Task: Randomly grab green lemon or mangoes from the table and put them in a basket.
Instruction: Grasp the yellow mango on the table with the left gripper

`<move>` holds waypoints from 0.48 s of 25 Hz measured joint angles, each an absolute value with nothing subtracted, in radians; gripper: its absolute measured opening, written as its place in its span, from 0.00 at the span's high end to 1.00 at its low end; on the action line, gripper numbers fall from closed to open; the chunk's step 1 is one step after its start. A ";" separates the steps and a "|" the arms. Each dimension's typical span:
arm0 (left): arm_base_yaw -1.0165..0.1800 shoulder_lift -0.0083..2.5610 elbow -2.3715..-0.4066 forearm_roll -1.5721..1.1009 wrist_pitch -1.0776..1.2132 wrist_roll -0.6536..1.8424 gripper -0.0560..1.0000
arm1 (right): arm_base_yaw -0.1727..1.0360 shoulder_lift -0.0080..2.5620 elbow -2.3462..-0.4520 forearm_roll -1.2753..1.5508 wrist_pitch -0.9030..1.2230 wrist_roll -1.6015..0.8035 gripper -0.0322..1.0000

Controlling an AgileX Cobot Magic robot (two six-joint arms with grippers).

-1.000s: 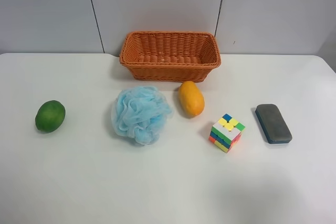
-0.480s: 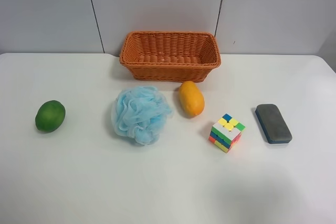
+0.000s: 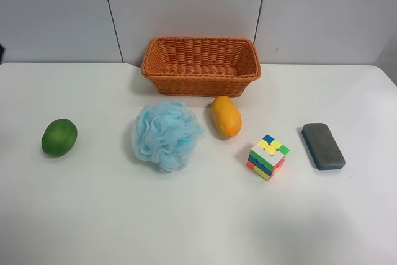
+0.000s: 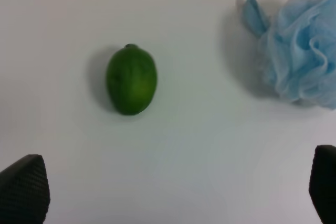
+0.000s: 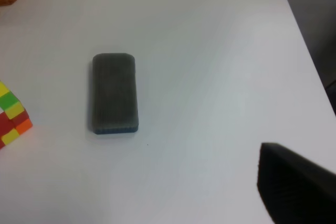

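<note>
The green lemon (image 3: 59, 137) lies on the white table (image 3: 198, 215) at the exterior high view's left. It also shows in the left wrist view (image 4: 131, 79), ahead of my left gripper (image 4: 176, 182), which is open, empty and apart from it. The orange-yellow mango (image 3: 226, 116) lies just in front of the wicker basket (image 3: 200, 66), which holds no fruit. Only one dark finger (image 5: 294, 184) of my right gripper shows, at the frame's edge, with nothing held; it stands open above bare table. Only a small dark bit of my left arm shows in the exterior high view, at its left edge.
A blue mesh bath puff (image 3: 166, 135) lies between lemon and mango and shows in the left wrist view (image 4: 296, 51). A colourful puzzle cube (image 3: 268, 156) and a dark grey eraser block (image 3: 322, 145) lie at the exterior high view's right. The block (image 5: 114, 93) is under the right wrist camera.
</note>
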State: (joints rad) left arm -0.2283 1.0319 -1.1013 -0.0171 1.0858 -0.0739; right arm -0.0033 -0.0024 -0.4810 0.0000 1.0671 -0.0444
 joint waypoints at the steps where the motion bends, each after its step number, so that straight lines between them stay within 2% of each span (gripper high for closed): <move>1: -0.262 1.077 -1.118 -0.016 1.071 -0.094 0.01 | -0.003 -0.002 -0.481 0.000 1.067 -0.044 0.01; 8: -0.508 1.346 -1.291 0.074 1.039 -0.302 0.01 | -0.003 -0.002 -0.481 0.000 1.067 -0.044 0.01; 12: -0.600 1.490 -1.420 0.085 1.041 -0.399 0.01 | -0.003 -0.002 -0.481 0.000 1.067 -0.044 0.01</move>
State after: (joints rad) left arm -0.6005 1.4897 -1.4200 0.0846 1.0409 -0.3991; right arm -0.0033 -0.0024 -0.4810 0.0000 1.0671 -0.0444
